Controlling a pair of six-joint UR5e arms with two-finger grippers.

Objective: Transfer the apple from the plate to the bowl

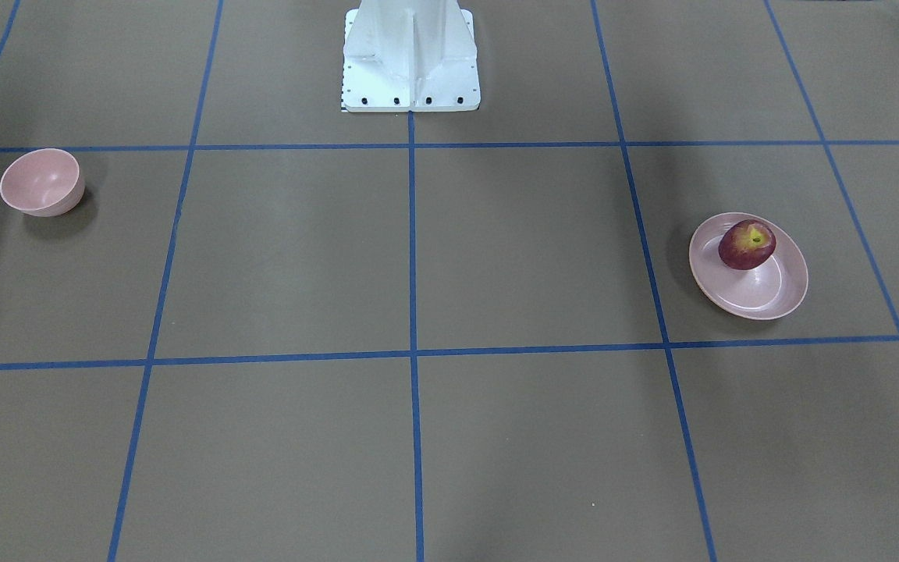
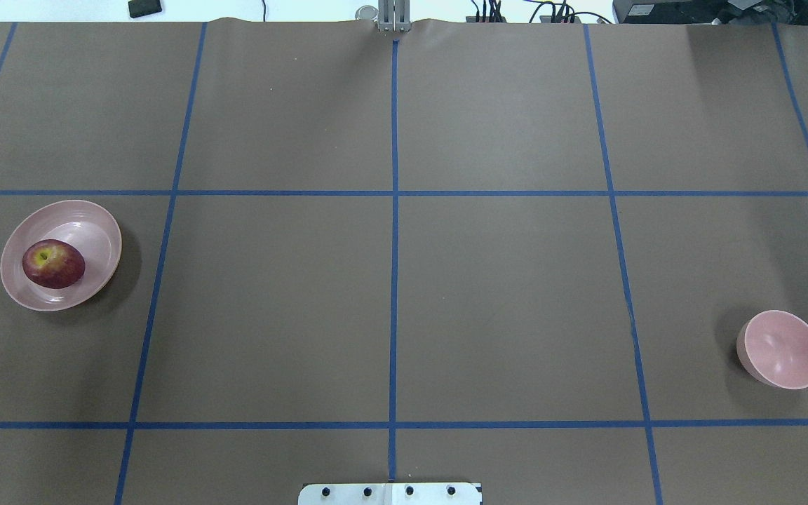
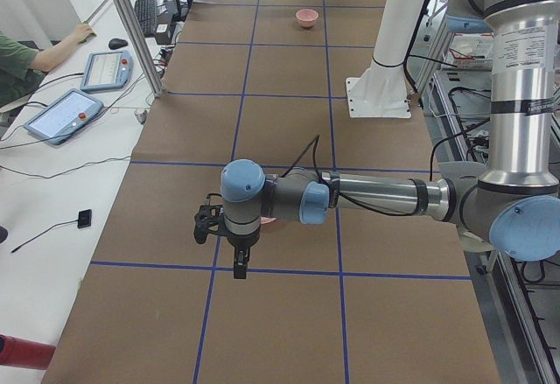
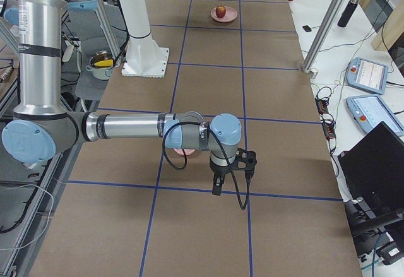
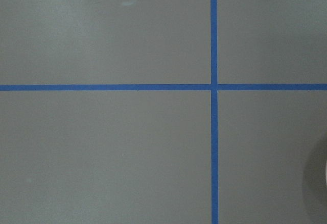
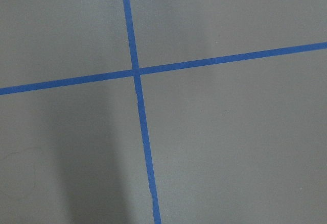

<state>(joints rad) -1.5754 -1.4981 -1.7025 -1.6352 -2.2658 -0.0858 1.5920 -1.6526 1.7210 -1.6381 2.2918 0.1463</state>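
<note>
The dark red apple [image 2: 53, 264] lies on the wide pale pink plate [image 2: 88, 228] at the table's left side; both also show in the front view, the apple [image 1: 746, 245] on the plate [image 1: 762, 297]. The small pale pink bowl [image 2: 783, 348] stands empty at the right side, also in the front view [image 1: 40, 182]. My left gripper [image 3: 239, 270] hangs over the table near the plate, seen only in the left side view. My right gripper [image 4: 216, 188] hangs near the bowl [image 4: 184, 153], seen only in the right side view. I cannot tell whether either is open or shut.
The brown table is marked with blue tape lines [image 2: 394, 231]. The white robot base [image 1: 410, 58] stands at the robot's edge. Tablets [image 3: 66, 113] and an operator's arm [image 3: 44, 47] lie beyond the far side. Both wrist views show only the table surface and tape.
</note>
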